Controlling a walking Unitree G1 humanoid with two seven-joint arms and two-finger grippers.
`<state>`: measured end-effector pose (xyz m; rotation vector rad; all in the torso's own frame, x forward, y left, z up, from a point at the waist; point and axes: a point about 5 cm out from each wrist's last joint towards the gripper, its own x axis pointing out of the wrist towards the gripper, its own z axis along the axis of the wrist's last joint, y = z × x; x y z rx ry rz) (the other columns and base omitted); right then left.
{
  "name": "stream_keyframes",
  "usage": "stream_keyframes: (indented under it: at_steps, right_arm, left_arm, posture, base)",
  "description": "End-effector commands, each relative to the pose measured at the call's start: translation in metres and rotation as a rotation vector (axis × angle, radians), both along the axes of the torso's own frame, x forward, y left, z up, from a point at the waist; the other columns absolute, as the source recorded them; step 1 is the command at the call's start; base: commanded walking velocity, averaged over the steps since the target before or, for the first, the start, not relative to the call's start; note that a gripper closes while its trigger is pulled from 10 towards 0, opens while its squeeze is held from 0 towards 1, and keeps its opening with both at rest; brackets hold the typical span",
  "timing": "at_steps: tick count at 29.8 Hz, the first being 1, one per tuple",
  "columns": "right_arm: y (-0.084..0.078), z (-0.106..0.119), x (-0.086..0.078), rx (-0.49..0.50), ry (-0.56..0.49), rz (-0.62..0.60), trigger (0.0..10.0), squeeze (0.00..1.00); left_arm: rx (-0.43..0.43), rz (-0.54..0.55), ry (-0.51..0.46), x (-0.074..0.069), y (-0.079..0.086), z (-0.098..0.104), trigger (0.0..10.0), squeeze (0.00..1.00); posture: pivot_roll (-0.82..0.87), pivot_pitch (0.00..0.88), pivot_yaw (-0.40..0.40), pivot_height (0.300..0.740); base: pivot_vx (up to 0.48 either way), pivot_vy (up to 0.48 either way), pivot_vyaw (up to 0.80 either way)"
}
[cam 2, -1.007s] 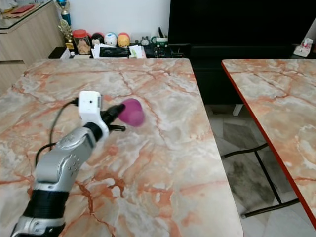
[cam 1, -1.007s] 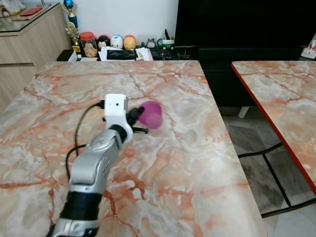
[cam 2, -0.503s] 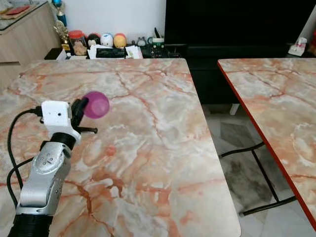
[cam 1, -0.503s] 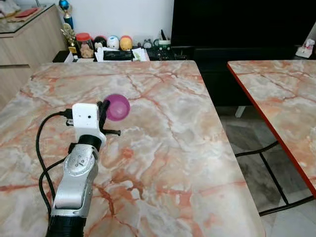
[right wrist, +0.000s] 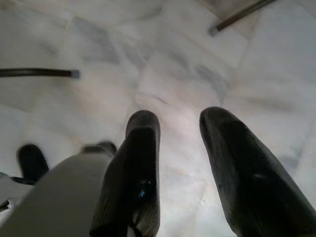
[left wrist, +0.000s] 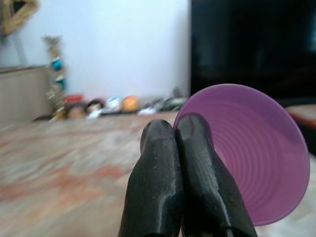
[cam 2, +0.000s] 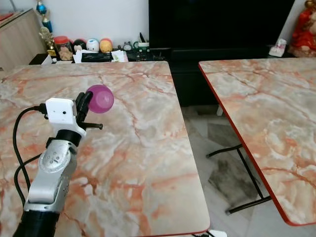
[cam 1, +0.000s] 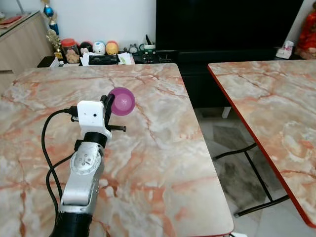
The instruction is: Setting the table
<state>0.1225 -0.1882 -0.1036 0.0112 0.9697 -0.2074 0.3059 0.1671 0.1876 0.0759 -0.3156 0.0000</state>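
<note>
The left gripper (left wrist: 180, 148), fingers pressed together on the rim, pinched a small purple plastic bowl (cam 1: 122, 101) held above the far half of the orange-veined marble table (cam 1: 148, 163), nearer its right edge. The right gripper (right wrist: 190, 163) hung spread over the pale tiled floor (right wrist: 163, 64).

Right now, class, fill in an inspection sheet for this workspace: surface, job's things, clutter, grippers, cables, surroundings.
Surface: marble table, bare near the arm.
Job's things: purple cup, held above the table, tipped on its side.
Clutter: jars and figurines on the shelf behind the table.
Grippers: left gripper shut on the cup's rim; right gripper open, hanging over the floor.
Cables: black cable looped beside the left arm.
Surroundings: second marble table; dark TV.
</note>
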Motion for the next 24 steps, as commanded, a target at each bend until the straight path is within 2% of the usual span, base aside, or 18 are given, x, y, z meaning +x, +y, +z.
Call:
stream_keyframes:
  at_steps: [1,14,19,24]
  right_arm:
    - [-0.005,-0.001,-0.005,0.001,0.019,-0.034,10.0,0.00]
    - [-0.012,-0.002,-0.010,-0.002,0.033,-0.040,10.0,0.00]
    - [-0.009,-0.003,-0.011,0.008,0.049,-0.050,10.0,0.00]
    - [0.001,-0.004,-0.010,0.021,0.055,-0.039,10.0,0.00]
  left_arm:
    - [-0.005,-0.017,-0.035,0.002,-0.007,0.006,10.0,0.00]
    - [-0.022,-0.016,-0.059,0.007,-0.009,0.010,10.0,0.00]
    - [-0.030,-0.017,-0.069,0.009,-0.011,0.012,10.0,0.00]
    - [-0.032,-0.009,-0.080,0.012,-0.010,0.016,10.0,0.00]
  posture:
    - [0.07,0.000,-0.016,0.736]
    - [0.07,0.000,-0.020,0.736]
    - [0.08,0.000,-0.023,0.736]
    - [0.08,0.000,-0.025,0.736]
  base:
    - [0.000,-0.480,0.00]
    - [0.000,-0.480,0.00]
    - [0.000,-0.480,0.00]
    - [0.000,-0.480,-0.49]
